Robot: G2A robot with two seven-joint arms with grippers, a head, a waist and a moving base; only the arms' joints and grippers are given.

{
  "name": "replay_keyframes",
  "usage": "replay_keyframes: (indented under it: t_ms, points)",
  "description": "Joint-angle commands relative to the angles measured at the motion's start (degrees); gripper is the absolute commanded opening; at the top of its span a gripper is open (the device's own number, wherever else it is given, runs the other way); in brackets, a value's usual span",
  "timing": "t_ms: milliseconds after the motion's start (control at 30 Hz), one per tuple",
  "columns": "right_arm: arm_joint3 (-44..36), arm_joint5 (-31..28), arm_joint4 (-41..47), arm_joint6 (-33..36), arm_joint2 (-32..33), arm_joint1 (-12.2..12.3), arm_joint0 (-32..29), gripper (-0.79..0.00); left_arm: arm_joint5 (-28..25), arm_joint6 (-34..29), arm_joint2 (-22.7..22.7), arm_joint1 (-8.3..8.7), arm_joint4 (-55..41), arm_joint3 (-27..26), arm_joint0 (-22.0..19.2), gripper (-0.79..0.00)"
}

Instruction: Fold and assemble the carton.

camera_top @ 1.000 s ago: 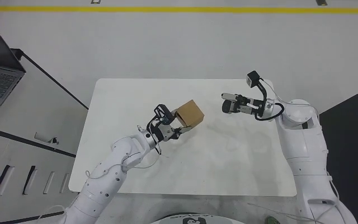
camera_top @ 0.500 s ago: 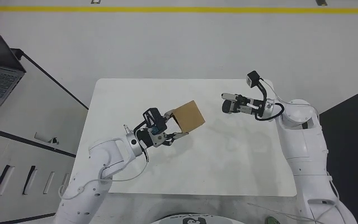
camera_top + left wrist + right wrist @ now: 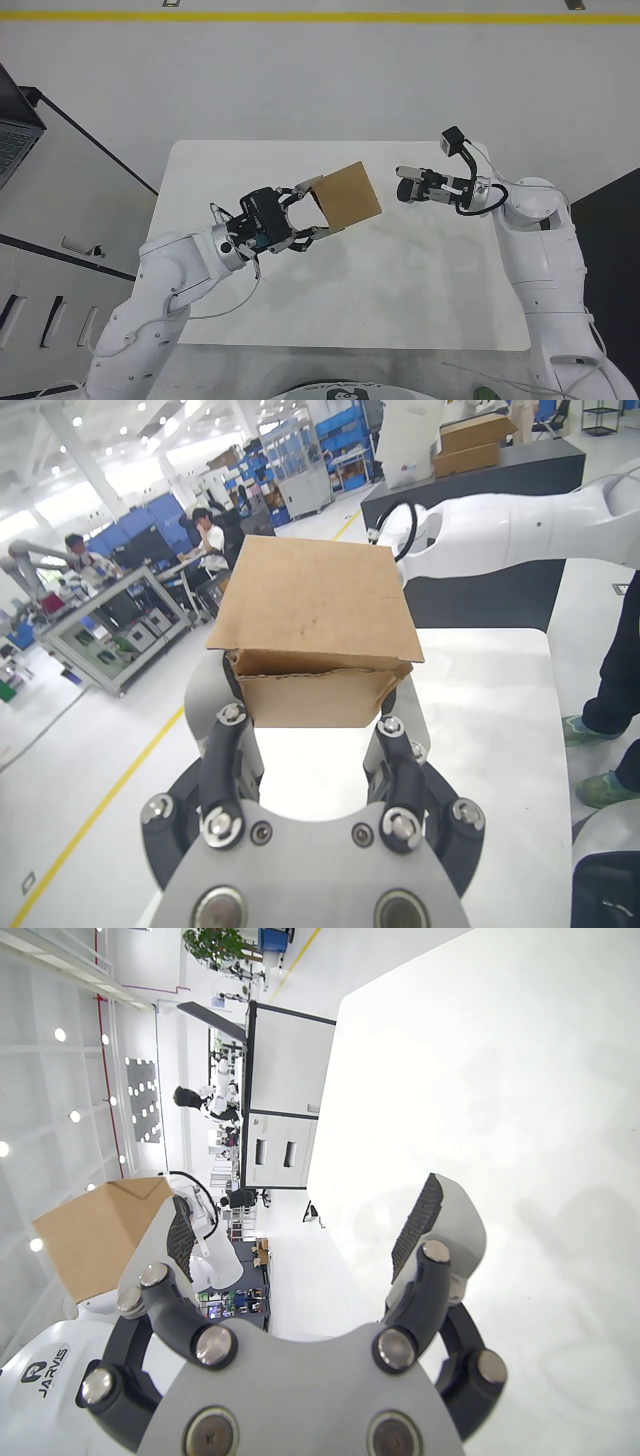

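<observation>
Brown cardboard is clamped between the two fingers of the left end effector (image 3: 314,700). It grasps the carton (image 3: 312,600) by its near end, one finger against each side wall. The carton is held in the air, clear of the white tabletop (image 3: 400,290) and over its middle part.

From the left wrist, a broad flat panel faces upward. Below it, the end nearest the fingers shows a rough-edged inner flap and a gap, so that end looks only partly closed.

The right end effector (image 3: 305,1213) hovers close to the carton, its fingers over the right-centre part of the tabletop. It is released, its ridged fingers spread wide with nothing between them, and it points toward the carton.

By the look of it, the task is partway done. The carton already stands squared up as a box, not a flat sheet. At least the open end's flaps seem left to fold and tuck. The far end cannot be judged.
</observation>
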Motion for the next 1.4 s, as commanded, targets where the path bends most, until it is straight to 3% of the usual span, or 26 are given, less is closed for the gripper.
replay_keyframes:
  t_ms: [0, 267, 433, 600, 1000, 1167, 1367]
  points:
    - [0.0, 0.0, 0.0, 0.0, 0.0, 0.0, 0.0, 0.000, 0.0, 0.3, 0.0, 0.00, 0.1, 0.0, -0.1, -0.785]
    - [0.0, 0.0, 0.0, 0.0, 0.0, 0.0, 0.0, 0.000, 0.0, 0.3, 0.0, 0.00, 0.1, 0.0, -0.1, -0.785]
    - [0.0, 0.0, 0.0, 0.0, 0.0, 0.0, 0.0, 0.000, 3.3, 3.8, -1.7, 0.03, 0.6, -1.4, 0.1, -0.785]
    - [0.0, 0.0, 0.0, 0.0, 0.0, 0.0, 0.0, 0.000, 0.9, 8.0, -4.5, 0.52, 2.7, -3.7, 0.8, -0.785]
    - [0.0, 0.0, 0.0, 0.0, 0.0, 0.0, 0.0, 0.000, 1.2, 8.1, -4.5, 0.51, 2.7, -3.8, 0.7, -0.785]
    - [0.0, 0.0, 0.0, 0.0, 0.0, 0.0, 0.0, 0.000, 3.3, 8.9, -4.0, 0.55, 5.2, -11.0, 1.6, -0.785]
    - [0.0, 0.0, 0.0, 0.0, 0.0, 0.0, 0.0, 0.000, 3.1, 10.7, -3.9, 0.66, 7.8, -11.6, 1.2, -0.785]
